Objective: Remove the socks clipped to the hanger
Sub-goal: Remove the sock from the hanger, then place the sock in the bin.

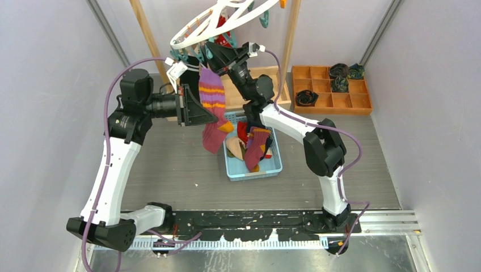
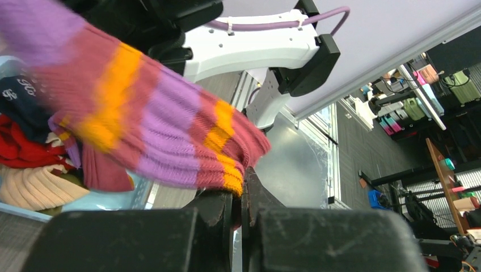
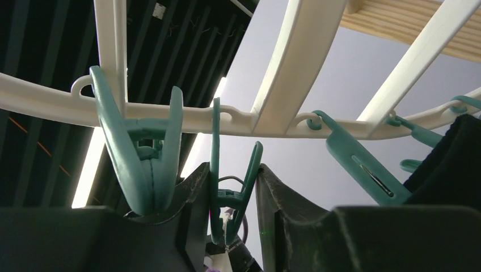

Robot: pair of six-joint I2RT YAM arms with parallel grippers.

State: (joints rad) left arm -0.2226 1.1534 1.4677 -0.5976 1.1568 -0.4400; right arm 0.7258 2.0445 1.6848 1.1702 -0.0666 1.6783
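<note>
View of the hanger station. Your left gripper (image 2: 243, 198) is closed on the ankle of the purple-striped sock (image 1: 214, 96), fingers pinching the maroon and orange edge. The sock hangs slack, its foot just left of the blue basket (image 1: 255, 173). Its upper end reaches up to the clips under the near rim of the white hanger (image 1: 190, 33), and your right arm hides whether it is clipped there. Your right gripper (image 3: 231, 209) is raised to that rim with a teal clip (image 3: 215, 147) between its fingers; they sit tight on either side, but you cannot tell whether they squeeze it. Loose socks (image 1: 255, 147) — red, beige, maroon — lie in the basket. Dark ones sit in the wooden compartment tray (image 1: 334, 110) to the right.
</note>
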